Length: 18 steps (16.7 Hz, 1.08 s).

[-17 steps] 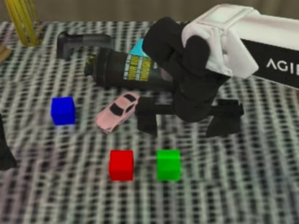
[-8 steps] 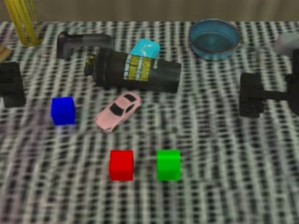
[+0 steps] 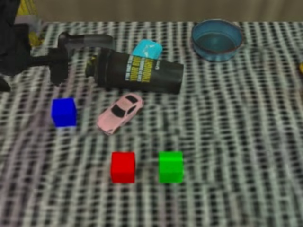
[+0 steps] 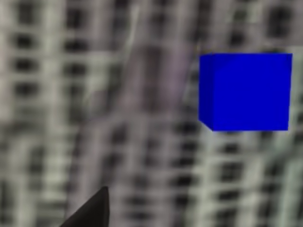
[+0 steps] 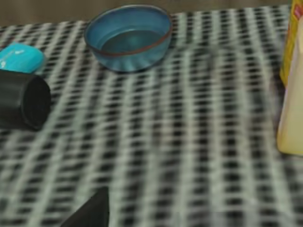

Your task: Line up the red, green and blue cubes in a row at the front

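The red cube (image 3: 122,166) and the green cube (image 3: 170,166) sit side by side near the front, a small gap between them. Farther back on the left, the blue cube (image 3: 64,112) stands alone; the left wrist view shows the blue cube (image 4: 244,92) close below the camera. My left gripper (image 3: 31,78) hovers open at the back left, behind the blue cube and holding nothing. One dark fingertip (image 4: 97,210) of it shows in its wrist view. My right arm is out of the top view; its wrist view shows one fingertip (image 5: 94,210) over bare cloth.
A pink toy car (image 3: 119,112) lies right of the blue cube. Behind it lies a black bottle (image 3: 137,71) on its side, with a cyan case (image 3: 147,48), a dark grey tool (image 3: 87,40) and a blue bowl (image 3: 217,39). A pale yellow bottle (image 5: 293,94) stands at the far right.
The right arm has drawn back off the right side, out of the top view. The left gripper has come in from the left edge toward the back left. The cubes have not moved.
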### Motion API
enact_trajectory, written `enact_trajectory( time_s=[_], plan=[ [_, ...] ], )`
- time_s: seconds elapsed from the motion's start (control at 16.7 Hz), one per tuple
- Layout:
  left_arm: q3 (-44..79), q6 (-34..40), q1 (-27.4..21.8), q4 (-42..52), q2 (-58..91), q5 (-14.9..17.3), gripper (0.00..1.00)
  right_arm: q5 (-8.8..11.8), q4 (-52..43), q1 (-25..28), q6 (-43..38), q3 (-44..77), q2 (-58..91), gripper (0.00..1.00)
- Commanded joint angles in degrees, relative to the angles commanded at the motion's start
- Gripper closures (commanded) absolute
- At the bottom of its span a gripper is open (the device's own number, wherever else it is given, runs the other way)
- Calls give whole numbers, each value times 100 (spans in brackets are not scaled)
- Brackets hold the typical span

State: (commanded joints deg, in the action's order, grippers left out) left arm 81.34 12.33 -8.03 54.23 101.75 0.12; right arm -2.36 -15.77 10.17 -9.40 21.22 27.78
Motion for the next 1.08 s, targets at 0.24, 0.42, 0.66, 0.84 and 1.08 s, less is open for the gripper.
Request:
enact_trajectory(
  time_s=[0.24, 0.42, 0.66, 0.84, 1.08],
  plan=[
    [1292, 188, -135, 814, 1500, 7, 0, 118, 956, -599, 587, -1316, -1716, 0],
    [1941, 279, -199, 1182, 2181, 7, 0, 202, 1419, -870, 853, -1923, -2519, 0],
    [2176, 309, -219, 1299, 2413, 5, 0, 236, 1577, -959, 940, -2122, -2778, 0],
    [2174, 306, -188, 1295, 2416, 6, 0, 236, 1577, -959, 940, -2122, -2778, 0],
    [1879, 290, -205, 871, 2554, 7, 0, 236, 1577, -959, 940, -2122, -2778, 0]
  ],
)
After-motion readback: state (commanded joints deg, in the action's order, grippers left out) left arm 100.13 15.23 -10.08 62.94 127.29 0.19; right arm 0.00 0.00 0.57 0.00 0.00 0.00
